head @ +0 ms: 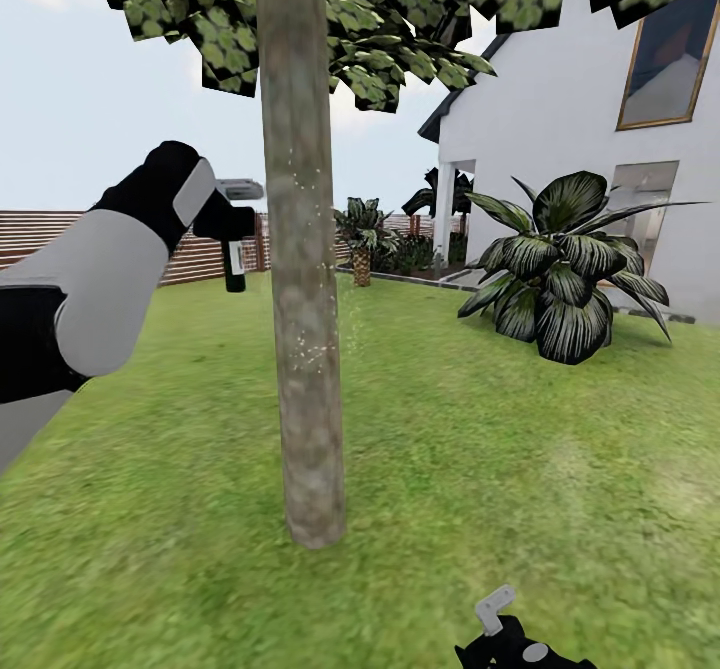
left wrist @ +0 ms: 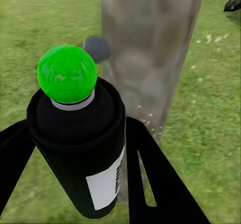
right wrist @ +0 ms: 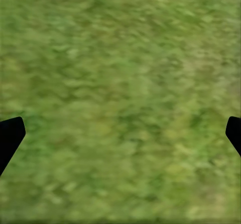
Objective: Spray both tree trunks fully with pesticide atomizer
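Your left gripper (head: 228, 217) is raised beside the tree trunk (head: 303, 249), on the fence side of it, and it is closed around the pesticide atomizer (head: 234, 267), which hangs as a dark bottle with a pale label just short of the bark. From your left wrist camera the atomizer (left wrist: 80, 153) sits clamped between the two black fingers (left wrist: 150, 179), its bright green cap (left wrist: 66, 74) pointing toward the trunk (left wrist: 150, 48), which stands close ahead and fills the upper part of that view. Tiny pale specks dot the bark and the air just beside the trunk, about level with the atomizer and below it. The trunk rises straight out of the lawn (head: 520, 469) and its leaf canopy (head: 380, 19) spreads overhead. Your right gripper (head: 505, 639) hangs low over the grass on the house side of the trunk, well apart from it; from its wrist camera the two fingertips (right wrist: 10, 133) sit wide apart at the edges with nothing but grass (right wrist: 120, 98) between them, so it is spread and holding nothing. Beyond the trunk a broad-leaved shrub (head: 560, 269) grows in front of the white house (head: 560, 99), and a brown slat fence (head: 40, 234) runs behind your left arm.
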{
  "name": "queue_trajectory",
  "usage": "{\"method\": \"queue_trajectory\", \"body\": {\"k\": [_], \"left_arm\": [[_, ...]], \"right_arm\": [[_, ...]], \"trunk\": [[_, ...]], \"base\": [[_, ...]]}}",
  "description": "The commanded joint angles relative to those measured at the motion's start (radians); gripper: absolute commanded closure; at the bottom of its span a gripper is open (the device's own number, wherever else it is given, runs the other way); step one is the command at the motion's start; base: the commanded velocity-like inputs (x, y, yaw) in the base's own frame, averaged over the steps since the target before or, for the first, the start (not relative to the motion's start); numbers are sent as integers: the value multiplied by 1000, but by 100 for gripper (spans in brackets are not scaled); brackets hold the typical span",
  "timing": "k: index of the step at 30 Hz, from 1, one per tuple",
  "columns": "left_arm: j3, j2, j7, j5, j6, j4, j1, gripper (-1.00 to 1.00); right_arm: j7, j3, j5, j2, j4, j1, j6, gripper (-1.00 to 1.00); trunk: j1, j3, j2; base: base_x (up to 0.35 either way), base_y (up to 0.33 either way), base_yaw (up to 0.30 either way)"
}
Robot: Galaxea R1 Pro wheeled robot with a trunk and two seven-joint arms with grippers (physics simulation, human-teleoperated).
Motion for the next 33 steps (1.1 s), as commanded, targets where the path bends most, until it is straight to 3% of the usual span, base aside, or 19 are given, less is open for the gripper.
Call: {"method": "queue_trajectory", "body": {"k": [1, 13, 22, 33], "left_arm": [[0, 2, 3, 5, 0, 0, 0, 100], [-5, 2, 5, 8, 0, -9, 0, 100], [-6, -1, 5, 7, 0, -105, 0, 100], [-5, 0, 10, 5, 0, -117, -23, 100]], "right_arm": [[0, 0, 0, 0, 0, 0, 0, -100], [0, 0, 0, 0, 0, 0, 0, -100], [0, 0, 0, 0, 0, 0, 0, -100], [0, 0, 0, 0, 0, 0, 0, -100]], "trunk": [[0, 0, 0], [0, 0, 0], [0, 0, 0], [0, 0, 0]], "base": [[0, 0, 0], [0, 0, 0], [0, 0, 0], [0, 0, 0]]}}
